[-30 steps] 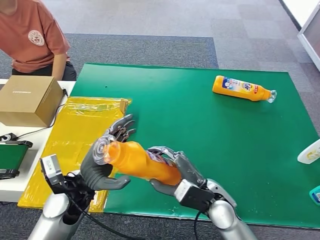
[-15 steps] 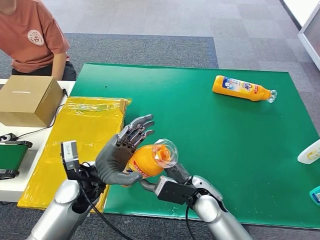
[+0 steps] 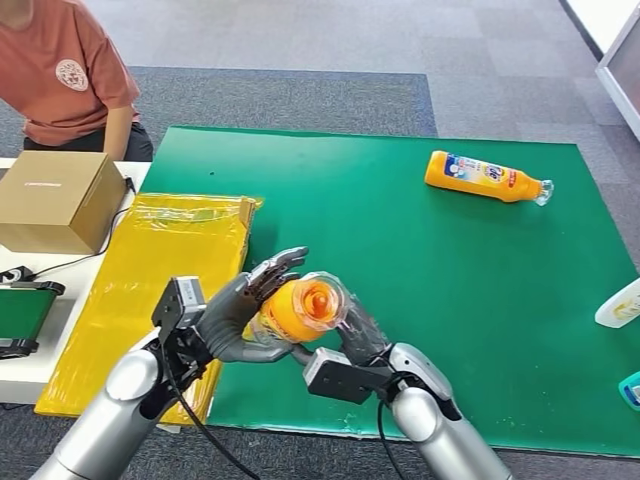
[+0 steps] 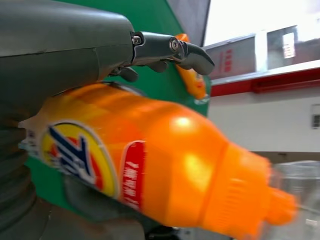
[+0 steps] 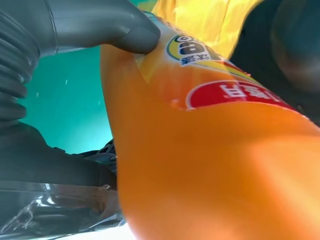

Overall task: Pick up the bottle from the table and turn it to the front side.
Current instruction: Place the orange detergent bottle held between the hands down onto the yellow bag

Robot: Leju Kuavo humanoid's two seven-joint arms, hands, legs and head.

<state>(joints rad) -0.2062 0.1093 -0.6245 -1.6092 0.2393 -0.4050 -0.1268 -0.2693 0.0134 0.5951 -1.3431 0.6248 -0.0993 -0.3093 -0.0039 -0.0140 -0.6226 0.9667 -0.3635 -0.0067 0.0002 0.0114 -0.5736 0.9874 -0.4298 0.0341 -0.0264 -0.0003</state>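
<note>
1. Orange bottle (image 3: 302,312): held off the green surface (image 3: 423,300) near its front edge, between both hands. Its clear cap (image 3: 321,298) is turned toward the head camera. The left wrist view shows a yellow-and-blue emblem and a red label panel on its side (image 4: 151,165); the right wrist view shows the same orange body with a red panel (image 5: 211,165).
2. Left hand (image 3: 238,318): closed round the bottle's body from the robot's left, fingers (image 3: 275,268) lying over the upper side, thumb beneath. In the left wrist view the thumb and dark fingers (image 4: 181,50) bracket the bottle.
3. Right hand (image 3: 358,340): gripping the same bottle from below and from the right side, partly hidden behind the cap. The right wrist view shows the grey thumb (image 5: 128,30) pressed against the label.
4. Second orange bottle (image 3: 487,178): lying on its side on the far right part of the green surface, cap pointing right, well apart from the hands.
5. Yellow plastic sheet (image 3: 151,270): flat, on the left part of the green surface, over its left edge.
6. Cardboard box (image 3: 56,198): on the white side table at the left.
7. Person in an orange-red shirt (image 3: 64,70): behind the box, upper left.
</note>
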